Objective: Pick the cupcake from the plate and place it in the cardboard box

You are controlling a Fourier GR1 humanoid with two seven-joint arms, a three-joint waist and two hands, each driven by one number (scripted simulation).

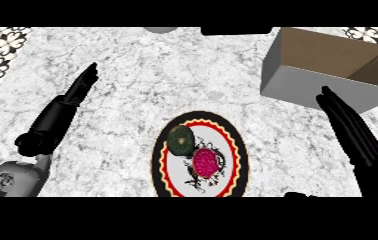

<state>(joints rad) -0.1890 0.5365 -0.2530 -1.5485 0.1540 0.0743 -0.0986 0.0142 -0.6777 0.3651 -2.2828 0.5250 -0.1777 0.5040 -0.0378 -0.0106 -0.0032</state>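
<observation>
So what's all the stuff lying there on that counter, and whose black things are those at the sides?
Plate: one, white with a black, red and yellow patterned rim, near the counter's front, middle.
Cupcake: one, pink-red top, on the plate, right of centre.
Dark green round item: one, on the plate's upper left; what it is, I cannot tell.
Cardboard box: one, brown inside, grey outside, open top, far right.
Grey round object: one, cut off at the far edge.
Black object: one, cut off at the far edge.
Counter: one, white-grey marble.
Left hand: black, fingers straight, at the left.
Right hand: black, fingers straight, at the right, beside the box.
</observation>
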